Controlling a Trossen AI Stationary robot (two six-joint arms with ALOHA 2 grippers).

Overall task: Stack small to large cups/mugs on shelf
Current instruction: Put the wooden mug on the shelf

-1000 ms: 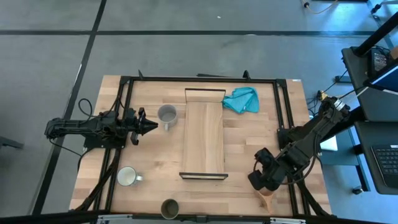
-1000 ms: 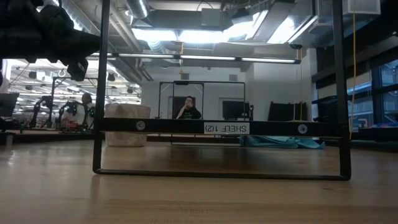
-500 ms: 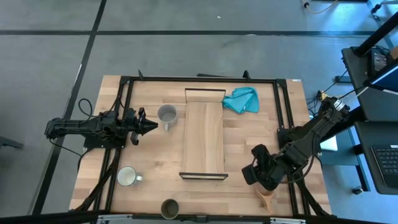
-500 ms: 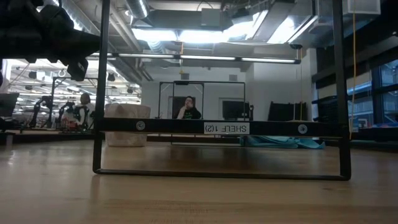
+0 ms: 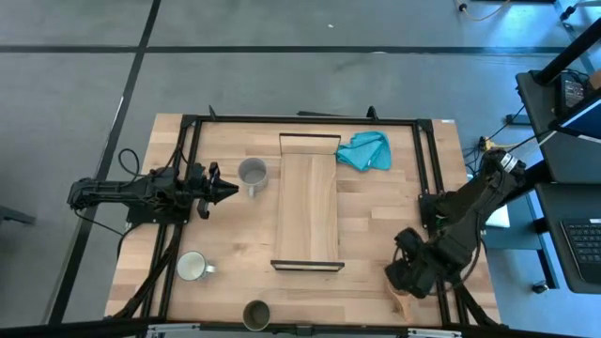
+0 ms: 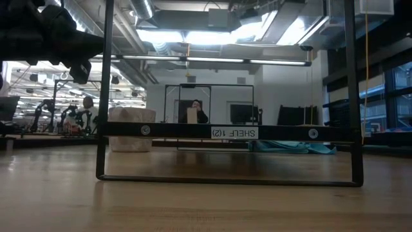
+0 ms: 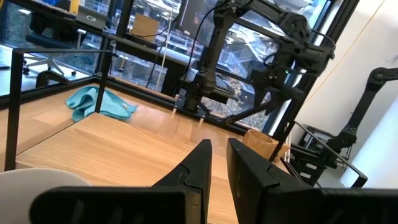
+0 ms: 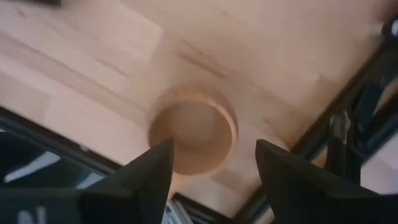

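A tan wooden cup stands upright on the table near its near right corner. My right gripper hangs open above it, pointing down, one finger on either side of the cup's mouth and clear of it. The light-wood shelf lies in the middle of the table. To its left stands a grey mug. My left gripper waits level just left of that mug, shut on nothing. A whitish mug and a dark olive cup stand near the near edge.
A teal cloth lies at the far end, right of the shelf. A black frame runs around the tabletop, and its rail passes close by the tan cup. The shelf's black bracket spans the low view.
My right gripper has swung toward the table's right and near edges and sunk a little. It has tipped further down and now hangs over the tan wooden cup. Its fingers have stayed open.
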